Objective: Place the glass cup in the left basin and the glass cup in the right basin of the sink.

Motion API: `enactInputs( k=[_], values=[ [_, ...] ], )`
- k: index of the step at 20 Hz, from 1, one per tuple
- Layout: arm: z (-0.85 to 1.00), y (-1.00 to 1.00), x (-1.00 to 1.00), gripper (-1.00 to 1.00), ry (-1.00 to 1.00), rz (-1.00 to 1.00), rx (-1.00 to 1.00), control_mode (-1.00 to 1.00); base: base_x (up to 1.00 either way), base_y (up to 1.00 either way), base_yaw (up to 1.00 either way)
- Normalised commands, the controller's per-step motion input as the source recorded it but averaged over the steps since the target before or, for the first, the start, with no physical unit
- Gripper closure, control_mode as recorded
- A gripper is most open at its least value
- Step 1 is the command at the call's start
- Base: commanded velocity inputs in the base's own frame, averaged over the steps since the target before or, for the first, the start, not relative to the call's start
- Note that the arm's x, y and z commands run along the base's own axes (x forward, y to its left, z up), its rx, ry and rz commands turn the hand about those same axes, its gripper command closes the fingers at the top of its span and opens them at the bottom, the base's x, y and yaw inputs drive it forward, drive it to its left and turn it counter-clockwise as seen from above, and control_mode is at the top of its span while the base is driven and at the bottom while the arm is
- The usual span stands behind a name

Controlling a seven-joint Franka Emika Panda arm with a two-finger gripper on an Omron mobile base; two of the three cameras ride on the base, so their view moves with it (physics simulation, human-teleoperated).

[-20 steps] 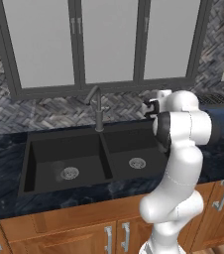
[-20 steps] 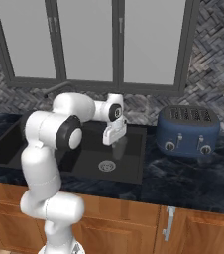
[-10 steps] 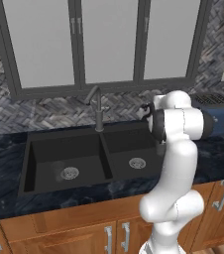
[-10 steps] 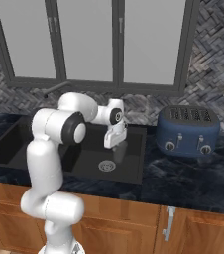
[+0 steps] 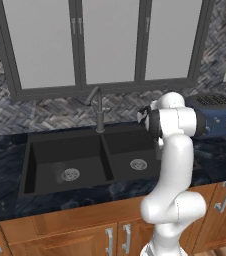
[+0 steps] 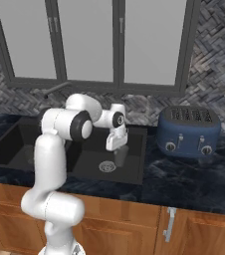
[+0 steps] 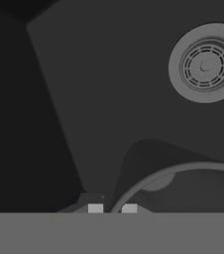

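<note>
1. The gripper (image 6: 120, 152) hangs over the right basin (image 5: 135, 150) of the sink (image 5: 26, 165), jaws pinched on the rim of a glass cup (image 7: 183, 186).
2. Another cup (image 5: 59, 171) stands in the left basin (image 5: 85, 150), beside its drain (image 5: 70, 174).
3. A blue toaster (image 6: 188, 131) sits on the counter (image 6: 194, 174).
</note>
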Motion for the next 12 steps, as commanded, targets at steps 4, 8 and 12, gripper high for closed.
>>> enactInputs(
  k=[4,8,12],
  values=[
    [-0.33,0.06,0.0,1.0,-0.13,-0.02,-0.09,-1.0,0.0,0.0,0.0],
    [-0.41,0.01,0.05,1.0,-0.1,-0.08,-0.09,-1.0,0.0,0.0,0.0],
    [-0.44,0.0,0.04,1.0,-0.07,-0.09,-0.06,-1.0,0.0,0.0,0.0]
  ],
)
